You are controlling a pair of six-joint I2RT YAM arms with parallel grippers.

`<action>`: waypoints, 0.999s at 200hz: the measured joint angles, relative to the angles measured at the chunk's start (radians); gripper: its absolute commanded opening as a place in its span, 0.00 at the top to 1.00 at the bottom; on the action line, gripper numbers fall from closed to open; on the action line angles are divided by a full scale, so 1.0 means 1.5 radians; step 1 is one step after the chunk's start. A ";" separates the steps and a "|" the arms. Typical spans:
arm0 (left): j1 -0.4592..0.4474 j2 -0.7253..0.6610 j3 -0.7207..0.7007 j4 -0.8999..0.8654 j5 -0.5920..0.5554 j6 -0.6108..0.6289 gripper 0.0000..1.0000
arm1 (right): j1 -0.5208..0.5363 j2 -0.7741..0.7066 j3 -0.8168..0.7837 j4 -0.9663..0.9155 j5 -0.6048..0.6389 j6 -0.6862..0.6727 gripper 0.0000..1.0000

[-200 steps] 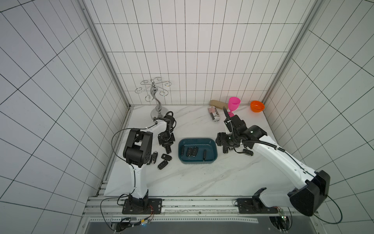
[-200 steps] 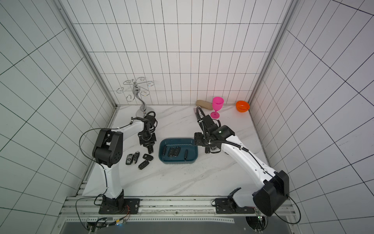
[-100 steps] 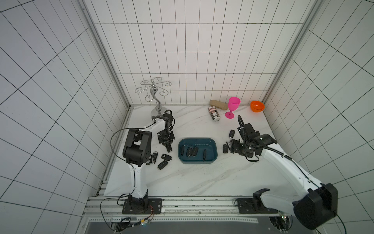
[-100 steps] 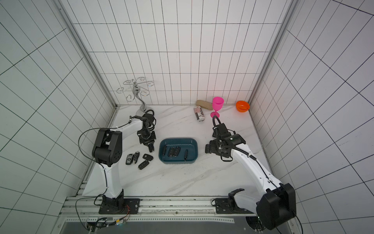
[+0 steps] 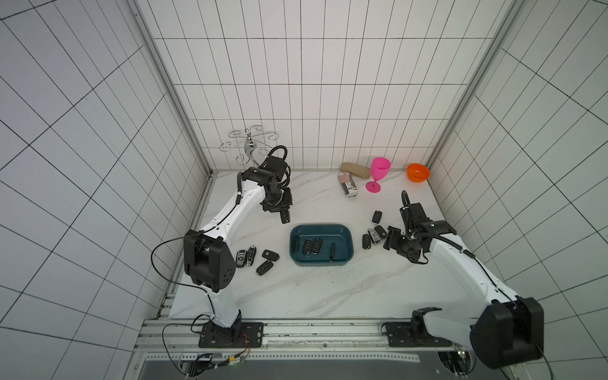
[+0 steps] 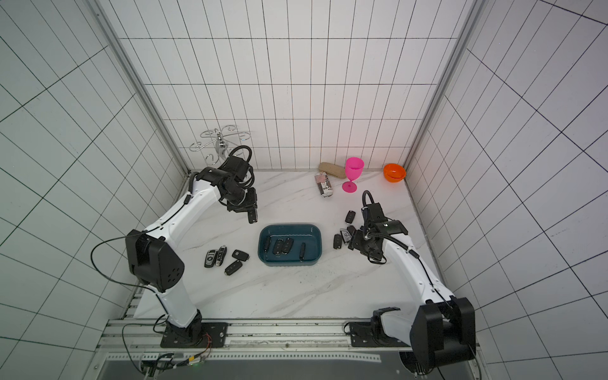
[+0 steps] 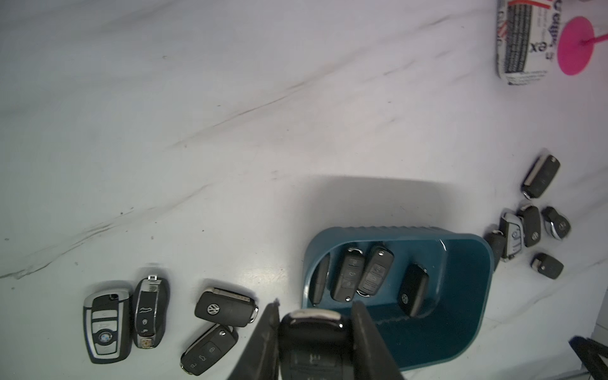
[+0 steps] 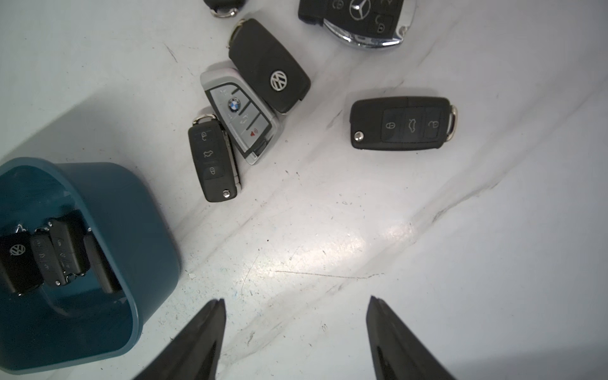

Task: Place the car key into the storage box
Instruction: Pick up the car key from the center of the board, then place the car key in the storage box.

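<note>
left pincer point(image 7: 316, 304) clamps a glossy black key point(image 7: 312, 342) near the rounded teal plastic box point(image 7: 467, 296) holding 4 keys point(image 7: 375, 273); right pincer point(image 8: 296, 299) gapes empty over veined marble counter point(image 8: 460, 246).

Black car key point(image 7: 312, 342), clamped in left end effector point(image 7: 316, 307) — airborne, teal storage box point(image 7: 467, 296) (four keys point(image 7: 375, 274) inside), mid-table.

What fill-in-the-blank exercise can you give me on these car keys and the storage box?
The left gripper is ___ on a car key.
The storage box holds ___ keys.
The right gripper is ___ and empty.
The upright goblet is ___.
Missing: shut, four, open, pink.
</note>
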State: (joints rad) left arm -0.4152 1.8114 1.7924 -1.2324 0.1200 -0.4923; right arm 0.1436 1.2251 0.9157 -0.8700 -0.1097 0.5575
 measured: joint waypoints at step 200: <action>-0.233 0.244 0.112 0.038 0.057 -0.071 0.72 | -0.113 -0.007 -0.056 0.050 -0.071 0.003 0.23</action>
State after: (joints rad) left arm -0.7647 2.1780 1.9606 -1.1759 0.2058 -0.5987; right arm -0.0261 1.2152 0.8322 -0.7956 -0.2165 0.5625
